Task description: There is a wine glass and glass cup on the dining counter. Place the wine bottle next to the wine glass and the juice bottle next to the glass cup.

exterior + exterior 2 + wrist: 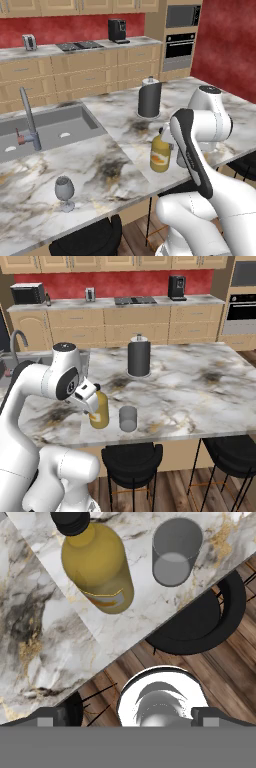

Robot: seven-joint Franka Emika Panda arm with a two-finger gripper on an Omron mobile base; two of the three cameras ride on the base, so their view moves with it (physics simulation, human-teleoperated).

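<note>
The juice bottle (97, 567), yellow-orange with a black cap, stands near the front edge of the dining counter (200, 386). Right beside it is the glass cup (175, 552), a short clear tumbler. Both also appear in the right base view, juice bottle (101, 412) left of glass cup (128, 418). My gripper (91, 400) hovers just above and in front of the juice bottle, open, its fingertips (54, 717) spread wide with nothing between them. The wine glass (64, 192) stands apart, further left along the counter, near the front edge. The wine bottle is on the back counter, next to the toaster oven.
A tall dark cylinder with a silver top (139, 356) stands mid-counter behind the bottle. The grey sink (50, 130) and faucet (30, 120) lie at the left. Black stools (132, 458) sit below the counter's front edge. My own arm hides part of the juice bottle (160, 155).
</note>
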